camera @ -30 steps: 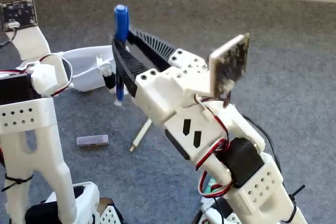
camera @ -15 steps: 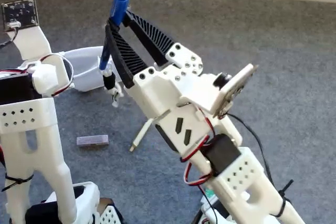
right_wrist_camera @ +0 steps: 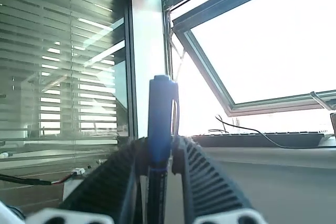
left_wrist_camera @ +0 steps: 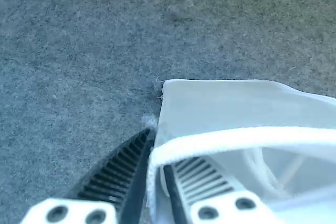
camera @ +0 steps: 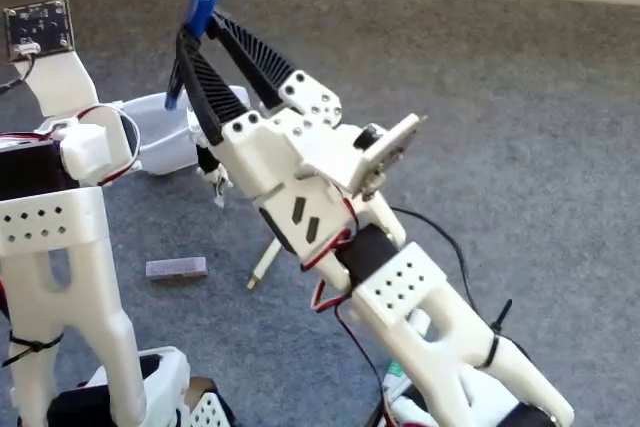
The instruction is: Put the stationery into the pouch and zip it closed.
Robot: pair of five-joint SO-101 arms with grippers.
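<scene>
Pen over the pouch: the right gripper (camera: 193, 35) is clamped on a blue pen (camera: 198, 7), gripping it near the cap between the fingertips. The pen's lower end slants down toward the white pouch (camera: 160, 137) just beneath the gripper. That tilt looks chosen to aim the pen at the pouch's mouth rather than at its wall.

The left gripper (left_wrist_camera: 156, 153) is nipped narrow on the pouch's rim, one finger inside and one outside. This apparently props the soft mouth open and keeps the pouch from sliding on the carpet (camera: 520, 127) when the pen goes in.

Lower than the right gripper and back toward the arm bases, a white stick (camera: 266, 259) and a grey block (camera: 177, 268) lie flat on the carpet. They are near each other but apart, and both are outside the pouch; they are likely the stationery still to be packed.

The zip cannot be made out. With the mouth held open, closing it appears some way off.
</scene>
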